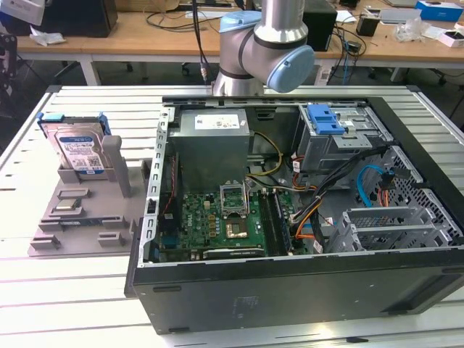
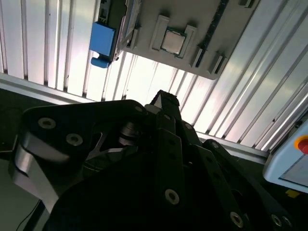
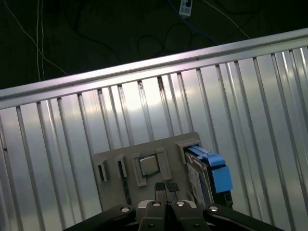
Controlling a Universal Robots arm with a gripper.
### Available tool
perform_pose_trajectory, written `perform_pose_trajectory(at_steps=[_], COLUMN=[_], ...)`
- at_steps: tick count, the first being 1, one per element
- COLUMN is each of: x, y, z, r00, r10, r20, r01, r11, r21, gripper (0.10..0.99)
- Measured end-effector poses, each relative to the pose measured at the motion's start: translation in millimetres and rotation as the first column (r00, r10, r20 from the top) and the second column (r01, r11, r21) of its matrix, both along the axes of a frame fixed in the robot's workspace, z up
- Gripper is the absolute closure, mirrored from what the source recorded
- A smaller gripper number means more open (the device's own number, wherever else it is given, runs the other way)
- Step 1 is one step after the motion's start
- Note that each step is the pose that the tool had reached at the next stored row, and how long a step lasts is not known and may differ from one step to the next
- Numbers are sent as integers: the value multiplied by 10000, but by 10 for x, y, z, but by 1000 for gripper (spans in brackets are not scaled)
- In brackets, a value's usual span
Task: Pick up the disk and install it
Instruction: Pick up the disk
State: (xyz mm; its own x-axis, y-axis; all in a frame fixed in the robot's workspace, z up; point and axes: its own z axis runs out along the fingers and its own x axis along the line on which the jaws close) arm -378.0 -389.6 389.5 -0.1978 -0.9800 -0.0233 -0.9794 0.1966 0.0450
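While the disk (image 1: 78, 148) stands upright in the grey holder (image 1: 72, 217), on the exterior view's left of the open computer case (image 1: 290, 290), gripper (image 3: 165, 187) jaws together, empty, near the holder, clear of the disk

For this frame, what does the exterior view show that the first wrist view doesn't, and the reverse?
Exterior view adds: the open computer case with its motherboard, power supply and blue-handled drive cage, plus the arm's joints behind it. First wrist view adds: the gripper, shut and empty, pointed toward a square chip. Both share: the disk standing in the grey holder on the slatted table.
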Motion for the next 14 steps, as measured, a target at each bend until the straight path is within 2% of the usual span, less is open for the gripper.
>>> perform_pose_trajectory(at_steps=[10, 12, 14], x=[0, 0, 0], y=[0, 0, 0], z=[0, 0, 0], r00=[9971, 9957, 9916], r10=[757, 921, 1293], r20=[1, 1, 0], r01=[-757, -921, -1293], r11=[9971, 9957, 9916], r21=[0, 0, 0], gripper=[980, 980, 980])
